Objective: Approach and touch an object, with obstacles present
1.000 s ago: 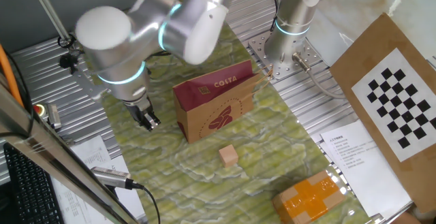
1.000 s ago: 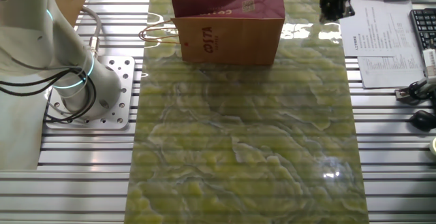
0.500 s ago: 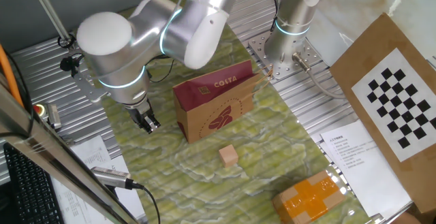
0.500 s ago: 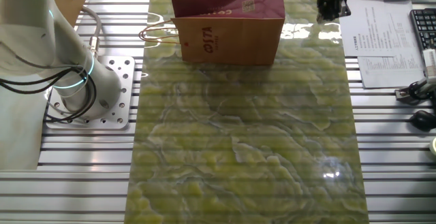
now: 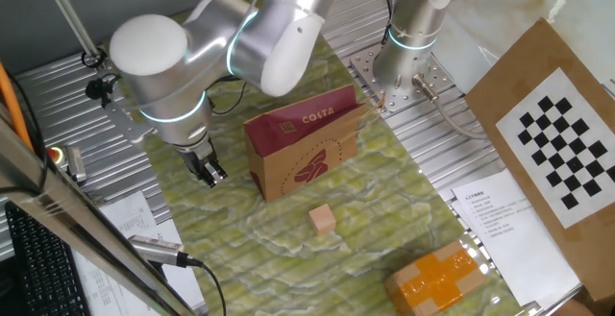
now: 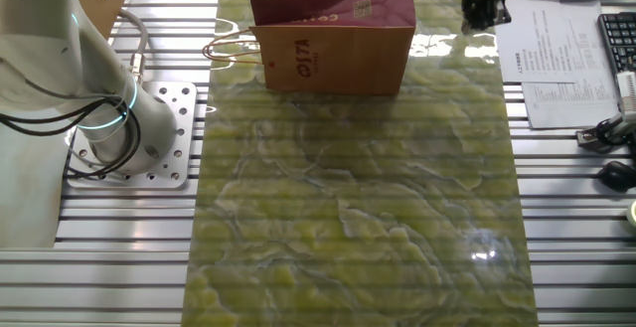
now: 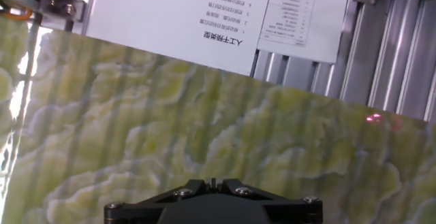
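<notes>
The small pale tan wooden cube [image 5: 323,220] sits on the green marbled mat [image 5: 288,249], in front of the upright brown COSTA paper bag [image 5: 304,145]. My gripper [image 5: 208,170] hangs well above the mat to the left of the bag, apart from it and from the cube. Its black fingers are pressed together with nothing between them. In the other fixed view the gripper [image 6: 484,9] is at the top right, beside the bag [image 6: 333,37]; the cube is hidden there. In the hand view the shut gripper [image 7: 212,181] looks down on bare mat.
An orange-yellow tape-wrapped box [image 5: 444,278] lies at the mat's near right corner. Printed sheets [image 7: 204,13] lie past the mat's edge on the slatted metal table. A checkerboard card [image 5: 567,148] is at the right. The arm's base [image 5: 408,47] stands behind the bag.
The arm has shifted very slightly; the gripper stays beside the bag, still shut. Bag and cube have not moved.
</notes>
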